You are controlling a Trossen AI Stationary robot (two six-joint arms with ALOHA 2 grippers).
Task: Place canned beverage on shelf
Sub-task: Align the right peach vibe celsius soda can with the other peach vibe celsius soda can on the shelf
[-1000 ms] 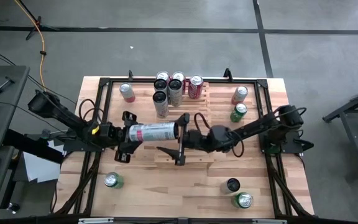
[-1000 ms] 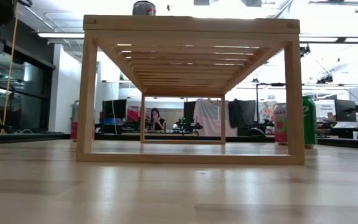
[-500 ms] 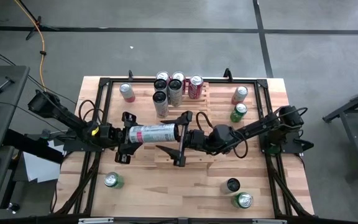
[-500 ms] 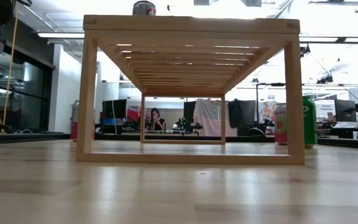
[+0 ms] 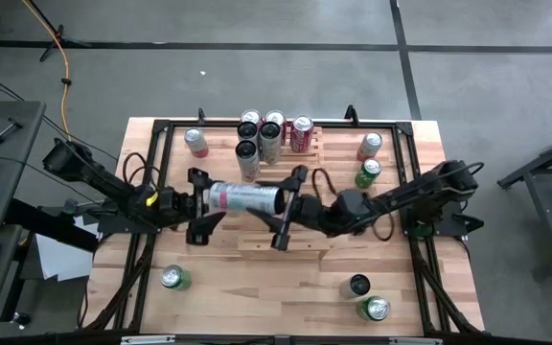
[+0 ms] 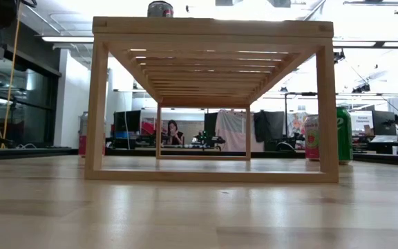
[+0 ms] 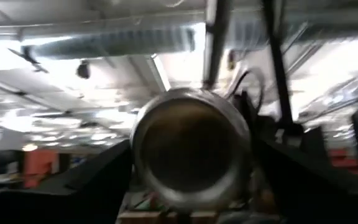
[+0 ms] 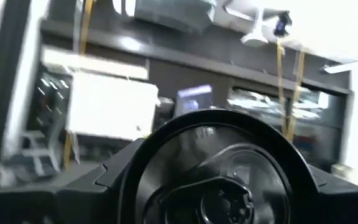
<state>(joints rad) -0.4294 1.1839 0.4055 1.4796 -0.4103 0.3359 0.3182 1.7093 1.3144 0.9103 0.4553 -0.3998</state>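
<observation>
High view puts my can sideways over the shelf, left gripper opening at its base end, right gripper closed on its top. It's probably rigid but slick, so I'd grip mid-body.

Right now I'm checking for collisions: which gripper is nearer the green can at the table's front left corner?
Left. The left gripper is up and to the right of the green can; the right gripper lies farther right, over the shelf.
</observation>
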